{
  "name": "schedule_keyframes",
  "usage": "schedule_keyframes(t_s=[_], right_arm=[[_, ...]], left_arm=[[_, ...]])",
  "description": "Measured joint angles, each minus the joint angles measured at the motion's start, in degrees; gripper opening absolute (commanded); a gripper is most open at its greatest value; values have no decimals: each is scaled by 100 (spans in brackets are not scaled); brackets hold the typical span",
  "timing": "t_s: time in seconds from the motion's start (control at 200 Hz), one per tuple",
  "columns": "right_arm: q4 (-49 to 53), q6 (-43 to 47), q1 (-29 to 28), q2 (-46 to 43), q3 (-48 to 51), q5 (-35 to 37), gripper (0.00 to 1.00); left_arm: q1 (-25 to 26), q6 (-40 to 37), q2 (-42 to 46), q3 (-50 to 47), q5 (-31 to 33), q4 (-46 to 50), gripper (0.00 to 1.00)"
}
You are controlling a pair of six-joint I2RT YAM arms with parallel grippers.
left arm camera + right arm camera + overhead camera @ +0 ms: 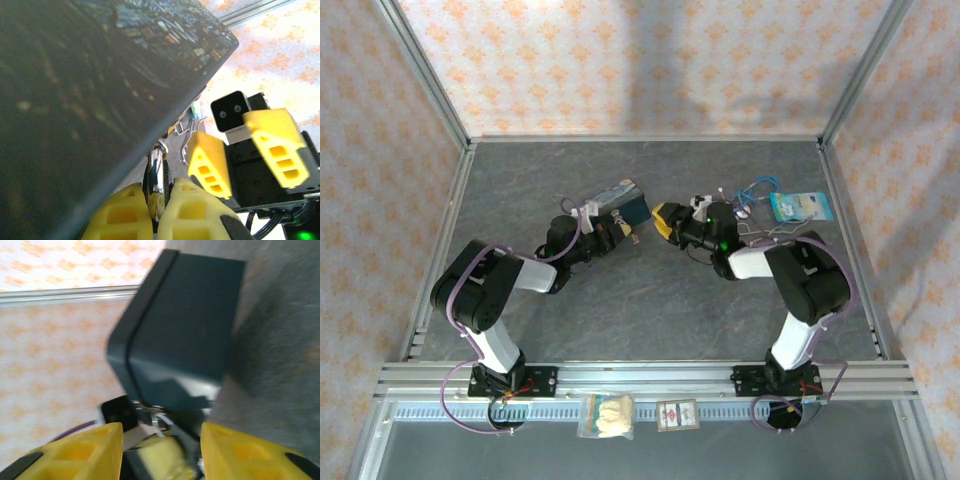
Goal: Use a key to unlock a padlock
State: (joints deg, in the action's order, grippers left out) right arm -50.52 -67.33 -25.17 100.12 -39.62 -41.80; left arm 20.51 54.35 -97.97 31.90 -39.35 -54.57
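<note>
While our left gripper [157, 194] pinches the padlock [156, 170] and right gripper [232, 130] hangs half-open, empty, a nudge could twist it loose.

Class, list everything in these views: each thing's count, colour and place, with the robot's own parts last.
tin: one, dark blue, table centre.
padlock: one, silvery shackle, pinched in left gripper by the tin's edge.
key: one, silvery, between padlock and right gripper, partly hidden.
cord bundle: one, blue, table's far right.
packet: one, pale blue, right of cord bundle.
bag: one, clear, pale contents, by near rail.
card: one, small, beside bag.
table: one, grey.
left gripper: one, yellow, shut on padlock.
right gripper: one, yellow, open, facing left gripper.
</note>
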Motion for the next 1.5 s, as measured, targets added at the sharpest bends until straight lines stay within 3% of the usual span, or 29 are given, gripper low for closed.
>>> schedule_keyframes(t_s=[0.25,0.43,0.641,0.851,1.161,1.331,1.501], right_arm=[[111,1318,-164,-107,402,17,43],[-195,1814,-522,-107,426,-37,38],[-752,2004,-555,-9,426,-164,35],[-1252,1998,-555,356,409,-323,29],[-1714,1821,-553,553,361,-516,12],[-2243,1366,-501,850,323,-651,0],[-2837,518,-411,1104,321,-896,0]], left_arm=[[0,415,-39,-2,-24,-227,0],[0,901,-192,-35,-72,-745,0],[0,1211,-208,-61,-122,-1010,0],[13,1340,-208,-61,-254,-1086,0],[13,1447,-229,-63,-284,-1228,0],[11,1464,-240,-92,-240,-1338,0],[11,1493,-391,-258,-240,-1886,0]])
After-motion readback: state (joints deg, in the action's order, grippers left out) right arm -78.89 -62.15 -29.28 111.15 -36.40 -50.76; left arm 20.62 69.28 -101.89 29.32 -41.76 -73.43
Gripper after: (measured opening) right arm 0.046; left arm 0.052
